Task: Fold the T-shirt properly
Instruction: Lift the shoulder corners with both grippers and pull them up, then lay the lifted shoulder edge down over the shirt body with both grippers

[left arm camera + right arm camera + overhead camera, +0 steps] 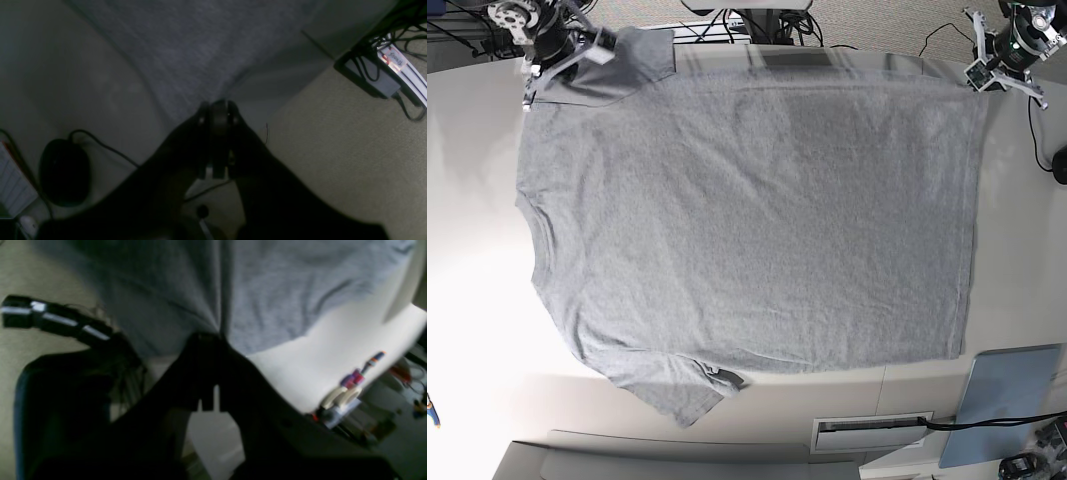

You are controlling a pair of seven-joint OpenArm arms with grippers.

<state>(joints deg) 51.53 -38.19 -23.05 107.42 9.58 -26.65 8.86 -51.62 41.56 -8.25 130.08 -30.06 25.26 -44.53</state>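
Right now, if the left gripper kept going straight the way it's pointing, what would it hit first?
The T-shirt: the left gripper is already shut on its edge, so the grey cloth lies directly ahead.

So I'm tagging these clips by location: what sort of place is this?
Probably a robotics lab or office workspace: a grey T-shirt spread on a white table, cables and a power strip on carpeted floor.

T-shirt (757, 220): heather grey, plain, no print on the upward side. Surface (467, 150): white to pale grey. Panel (1005, 400): flat pale blue-grey. Fingers (218, 116): black, possibly just dark from shadow. Floor (350, 150): beige. Cables (100, 143): black.
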